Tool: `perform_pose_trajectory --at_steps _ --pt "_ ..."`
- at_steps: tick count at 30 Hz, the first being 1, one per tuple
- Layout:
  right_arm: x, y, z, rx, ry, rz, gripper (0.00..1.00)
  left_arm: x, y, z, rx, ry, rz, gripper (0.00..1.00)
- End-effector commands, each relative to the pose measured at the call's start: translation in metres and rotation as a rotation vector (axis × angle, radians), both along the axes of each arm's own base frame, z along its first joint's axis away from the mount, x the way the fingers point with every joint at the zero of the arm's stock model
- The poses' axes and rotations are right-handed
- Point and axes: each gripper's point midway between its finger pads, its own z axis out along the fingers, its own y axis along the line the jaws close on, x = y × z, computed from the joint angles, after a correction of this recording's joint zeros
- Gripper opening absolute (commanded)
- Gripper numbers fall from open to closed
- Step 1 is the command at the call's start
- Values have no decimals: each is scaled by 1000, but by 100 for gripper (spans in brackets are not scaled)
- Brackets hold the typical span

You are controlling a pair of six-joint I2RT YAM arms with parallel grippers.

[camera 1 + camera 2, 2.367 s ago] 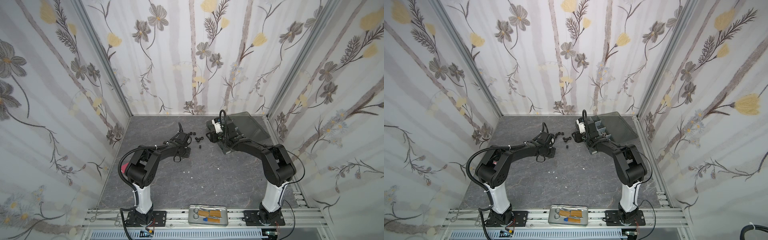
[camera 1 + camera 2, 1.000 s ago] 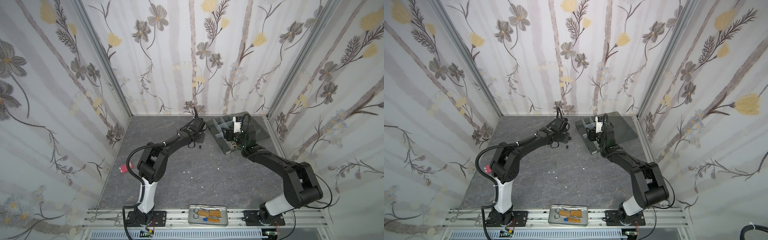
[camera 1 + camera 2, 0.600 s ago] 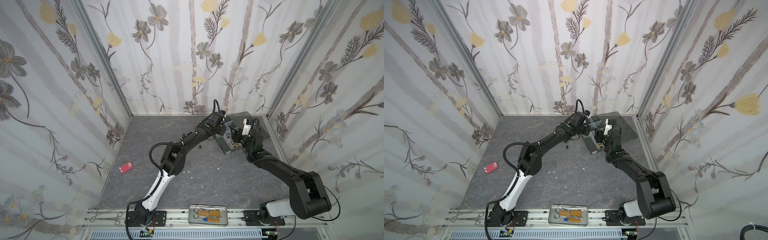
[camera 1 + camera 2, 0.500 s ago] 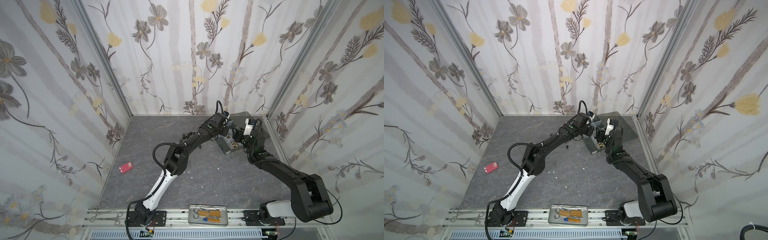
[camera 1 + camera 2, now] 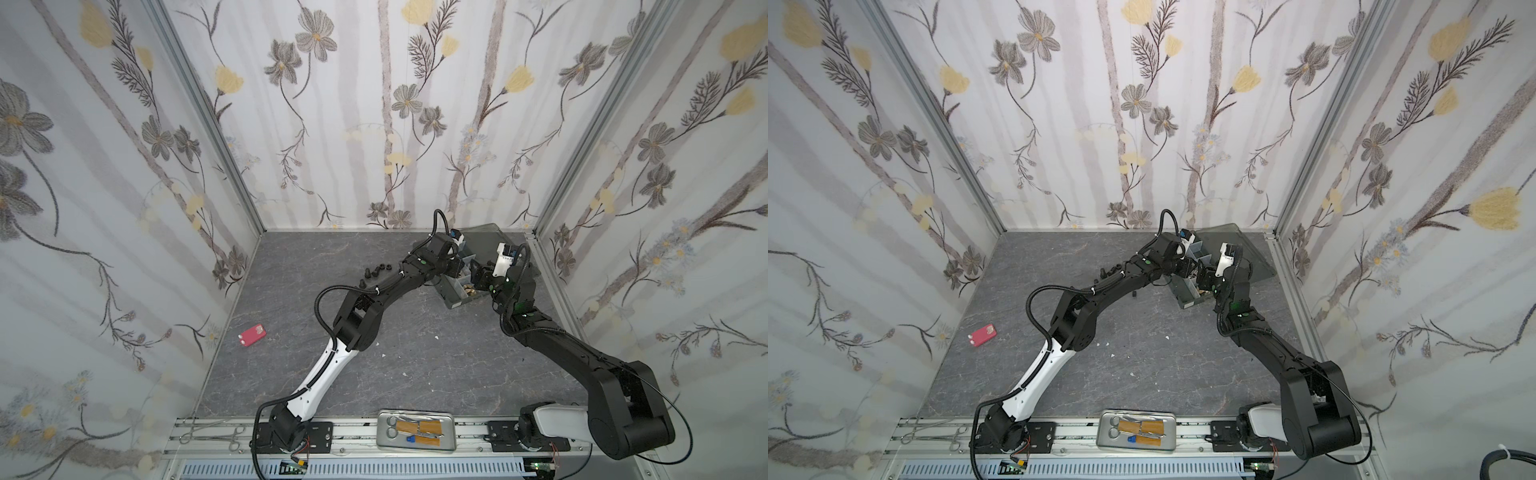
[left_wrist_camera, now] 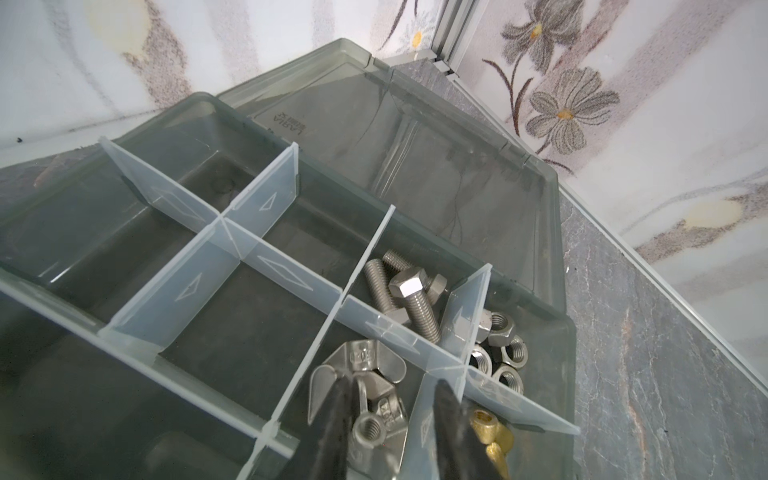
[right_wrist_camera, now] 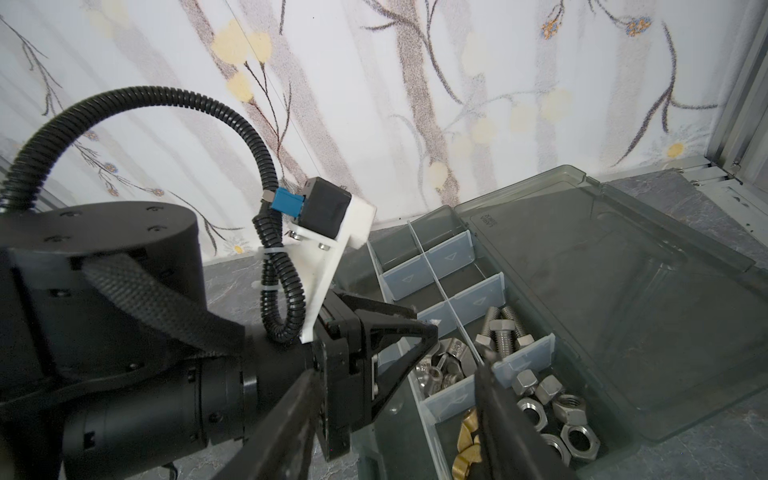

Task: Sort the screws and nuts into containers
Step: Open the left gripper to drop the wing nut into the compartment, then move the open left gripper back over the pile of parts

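Hiding: in both top views the arms (image 5: 374, 299) are covering much of the box (image 5: 452, 298), and we are not making out either gripper's tips there.
Left gripper (image 6: 395, 419): we are seeing its jaws partly apart over the wing nuts (image 6: 361, 359).
Right gripper (image 7: 399, 370): its jaws are standing wide, one finger (image 7: 507, 424) over the brass pieces (image 7: 463, 463), the other outside the box.
Cells (image 6: 195, 286): bolts (image 6: 411, 299), nuts (image 6: 505, 349) and wing nuts are lying in separate ones.
Loose screws (image 5: 376, 271): lying on the floor, apart from the box.
Floor (image 5: 415, 365): grey, stone-patterned; flowered walls (image 5: 374, 104) are closing it in.
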Motion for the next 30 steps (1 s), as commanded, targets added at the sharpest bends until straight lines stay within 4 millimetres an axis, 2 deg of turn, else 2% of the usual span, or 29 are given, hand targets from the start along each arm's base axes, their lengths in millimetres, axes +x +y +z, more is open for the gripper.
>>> perform_pose_trajectory --at_steps 1,4,6,8,9,12,13,14,15,19,22,25,28,30 --pt "0 -2 9 1 -35 -9 59 6 3 28 -29 -65 27 41" --pt "-2 0 9 3 -40 5 59 3 17 53 -22 -104 68 41" --pt "-3 6 9 8 -46 42 59 -3 35 79 -49 -154 105 42" --pt "-3 18 7 20 -44 107 59 -17 61 108 -115 -227 137 43" --pt "-3 24 7 25 -43 143 59 -23 74 128 -160 -270 155 48" --pt "-2 54 1 47 -23 292 59 -39 124 146 -219 -328 225 57" --pt "-2 67 -4 55 -5 357 59 -42 141 146 -225 -328 251 58" --pt "-1 81 -17 54 40 402 60 -41 159 145 -225 -320 284 59" --pt "5 94 -12 49 43 432 59 -41 176 133 -206 -294 318 59" --pt "16 148 -52 -83 161 482 57 -46 243 107 -176 -243 444 61" --pt "24 181 -78 -156 258 502 53 -60 282 95 -119 -260 510 64" --pt "28 202 -100 -189 323 512 50 -81 311 87 -70 -313 536 76" --pt "30 212 -120 -219 388 506 47 -103 332 82 -48 -371 541 88" --pt "32 216 -133 -235 438 506 45 -116 341 75 -46 -380 529 93"
